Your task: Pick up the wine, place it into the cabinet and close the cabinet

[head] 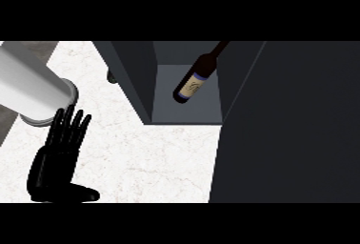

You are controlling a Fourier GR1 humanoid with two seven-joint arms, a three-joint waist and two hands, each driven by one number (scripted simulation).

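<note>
Inside, dark glass wine bottle (194,78) tilted in grey cabinet (141,76), left hand (60,155) fingers straight, together, over marbled counter (155,157)

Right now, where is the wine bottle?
In the head view, the wine bottle is inside the open cabinet, upper centre, tilted with its neck up and to the right. The left hand is apart, lower left.

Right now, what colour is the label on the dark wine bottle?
Cream, with a blue band above it, on the dark wine bottle; head view.
</note>
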